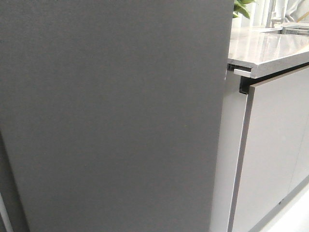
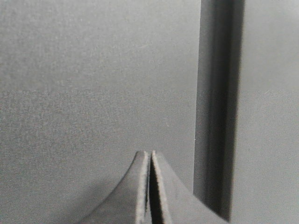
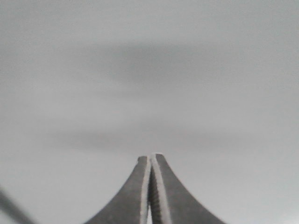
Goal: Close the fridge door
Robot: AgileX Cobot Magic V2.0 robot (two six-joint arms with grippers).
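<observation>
The fridge door [image 1: 111,116] is a tall matte dark grey panel that fills most of the front view; only its outside shows. Neither gripper shows in the front view. In the left wrist view my left gripper [image 2: 150,153] is shut and empty, its tips close to the dark grey door surface [image 2: 93,93], beside a darker vertical gap [image 2: 217,107]. In the right wrist view my right gripper [image 3: 152,157] is shut and empty, pointing at a plain grey surface [image 3: 149,70] that fills the view.
Pale grey handleless cabinet fronts [image 1: 270,154] stand right of the door under a stone countertop [image 1: 265,48]. A green plant [image 1: 244,7] and a tap [image 1: 276,17] are at the back right. A strip of light floor [image 1: 297,215] shows bottom right.
</observation>
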